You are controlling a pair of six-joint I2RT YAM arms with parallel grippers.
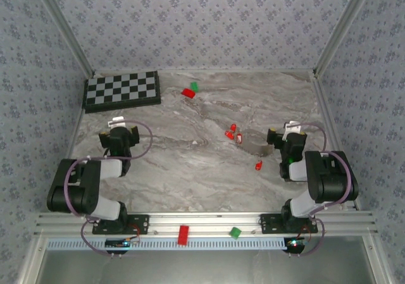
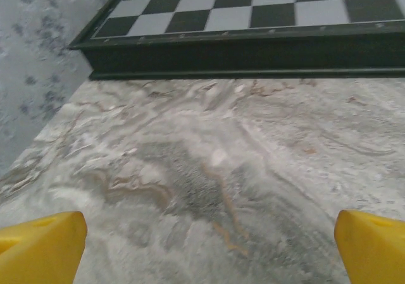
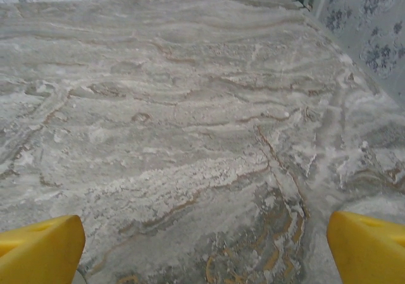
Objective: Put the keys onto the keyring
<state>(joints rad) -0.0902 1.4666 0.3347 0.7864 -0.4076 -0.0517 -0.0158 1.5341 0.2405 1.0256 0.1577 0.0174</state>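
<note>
Left gripper [image 2: 209, 236] fingers spread wide, empty; chessboard [image 2: 253, 18] just ahead. Right gripper [image 3: 205, 236] fingers spread wide, empty, over marble table [image 3: 190, 107]. Keyring [image 1: 259, 147] just left of right fingers; red keys [image 1: 231, 132] scattered beside it, farther left.

Top view: tiny red-headed, silver-bladed keys [image 1: 233, 133] too small to resolve blades or exact no.; floppy dull grey keyring band [image 1: 258, 148] meets black right arm [image 1: 281, 142], chain indistinct. Wrist views: yellow fingertips [image 2: 41, 249] of left gripper [image 2: 209, 252] and of right gripper [image 3: 205, 252] cut off at bottom corners; black-and-white chequered board [image 2: 253, 6] cropped at top.
</note>
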